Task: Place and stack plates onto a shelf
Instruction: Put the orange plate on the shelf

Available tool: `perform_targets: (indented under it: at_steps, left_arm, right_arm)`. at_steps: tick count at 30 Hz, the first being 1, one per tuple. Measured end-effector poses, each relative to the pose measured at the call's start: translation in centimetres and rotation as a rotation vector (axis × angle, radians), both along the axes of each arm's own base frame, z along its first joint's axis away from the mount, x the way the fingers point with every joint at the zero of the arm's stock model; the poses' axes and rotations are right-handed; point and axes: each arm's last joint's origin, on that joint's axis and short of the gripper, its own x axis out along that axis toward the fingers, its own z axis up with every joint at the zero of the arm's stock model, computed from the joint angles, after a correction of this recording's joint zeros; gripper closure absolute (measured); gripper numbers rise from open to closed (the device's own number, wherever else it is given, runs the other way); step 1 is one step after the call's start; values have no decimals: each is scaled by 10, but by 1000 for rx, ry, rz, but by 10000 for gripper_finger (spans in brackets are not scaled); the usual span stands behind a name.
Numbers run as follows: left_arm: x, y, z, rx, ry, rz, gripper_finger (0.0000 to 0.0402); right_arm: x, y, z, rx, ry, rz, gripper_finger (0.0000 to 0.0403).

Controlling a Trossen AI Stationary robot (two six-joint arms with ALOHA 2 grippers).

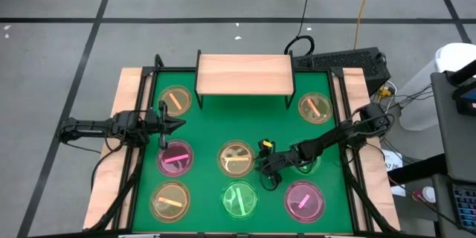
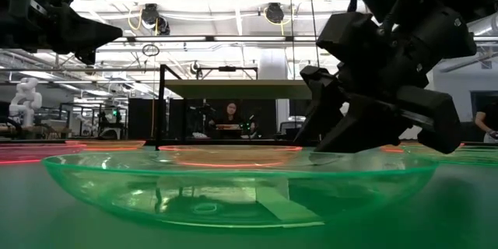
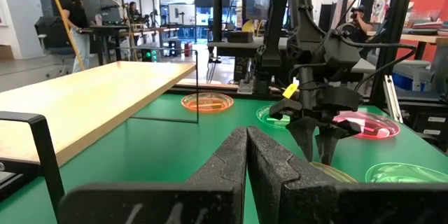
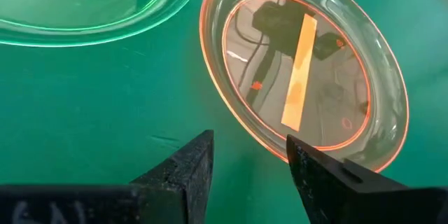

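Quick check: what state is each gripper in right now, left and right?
Left gripper: shut, holding nothing, above the table's left side.
Right gripper: open, empty, at the rim of the middle orange plate.

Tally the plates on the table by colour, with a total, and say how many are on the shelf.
Orange plates: 4
Pink plates: 2
Green plates: 2, one mostly hidden under the right gripper
Total: 8 plates
On the shelf: 0
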Motion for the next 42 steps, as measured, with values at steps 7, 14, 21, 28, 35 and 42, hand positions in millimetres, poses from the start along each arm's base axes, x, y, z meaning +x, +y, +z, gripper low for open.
perform_targets:
  at_steps: [7, 14, 21, 28, 35, 42]
  left_arm:
    - [0, 0, 0, 0, 0, 0, 382]
    - [0, 0, 0, 0, 0, 0, 382]
    - [0, 0, 0, 0, 0, 0, 382]
    - [0, 0, 0, 0, 0, 0, 382]
    - [0, 0, 0, 0, 0, 0, 382]
    - [0, 0, 0, 0, 0, 0, 382]
  right_arm:
    - [1, -1, 1, -33, -13, -11, 241]
    - [2, -1, 2, -40, -42, -25, 241]
    - [8, 2, -16, -70, -60, -5, 242]
    - [9, 1, -22, -112, -60, -40, 269]
    - [8, 3, -19, -116, -75, -33, 371]
    - [6, 7, -10, -121, -98, -15, 399]
